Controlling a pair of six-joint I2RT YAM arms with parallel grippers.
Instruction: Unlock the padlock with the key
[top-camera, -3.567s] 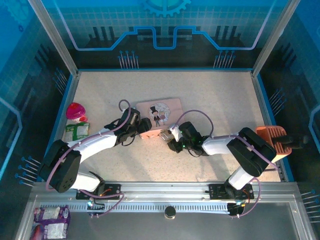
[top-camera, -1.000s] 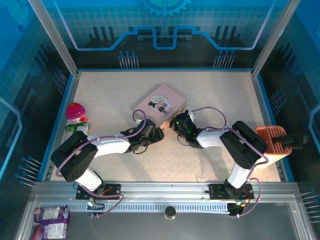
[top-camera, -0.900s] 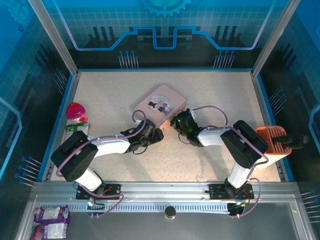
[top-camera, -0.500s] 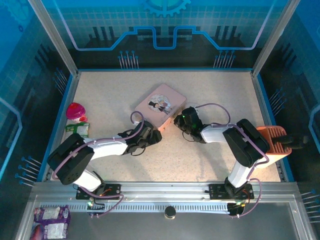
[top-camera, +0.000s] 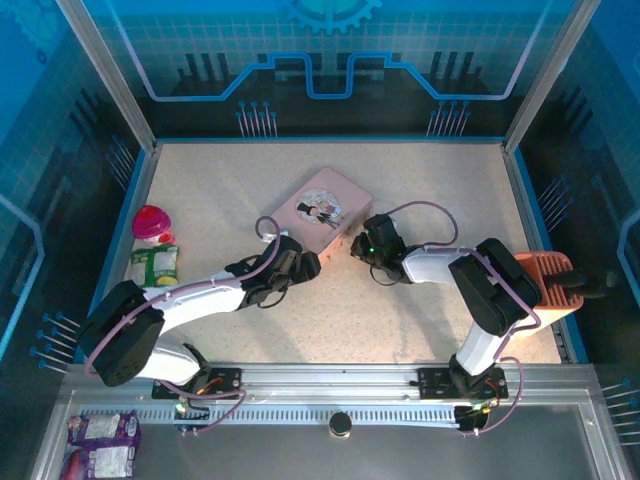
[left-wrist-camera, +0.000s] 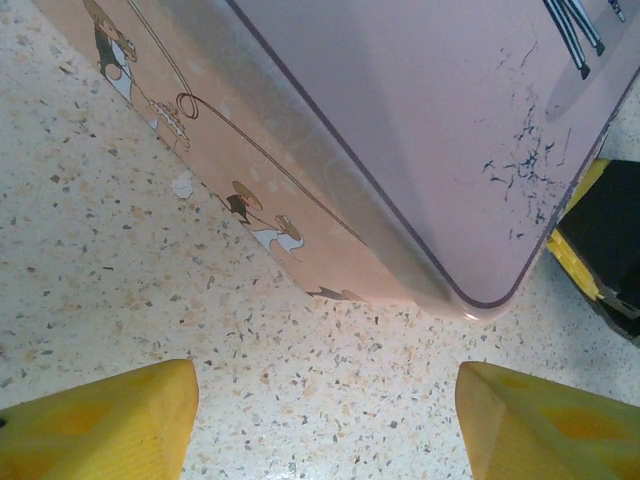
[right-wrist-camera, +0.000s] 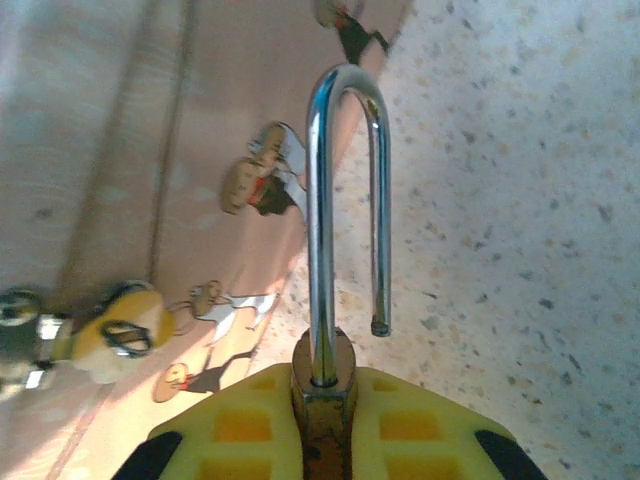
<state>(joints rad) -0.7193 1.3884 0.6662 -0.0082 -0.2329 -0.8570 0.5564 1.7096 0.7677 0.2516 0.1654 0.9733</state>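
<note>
Pinching the open-shackled padlock (right-wrist-camera: 318, 255) is the right hand (right-wrist-camera: 322, 405); the left hand (left-wrist-camera: 325, 412) gapes.

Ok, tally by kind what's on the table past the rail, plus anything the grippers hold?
pink tin: 1
padlock, held in the right gripper: 1
green packet: 1
pink-red object: 1
orange rack, at the right edge: 1
Total: 5
</note>
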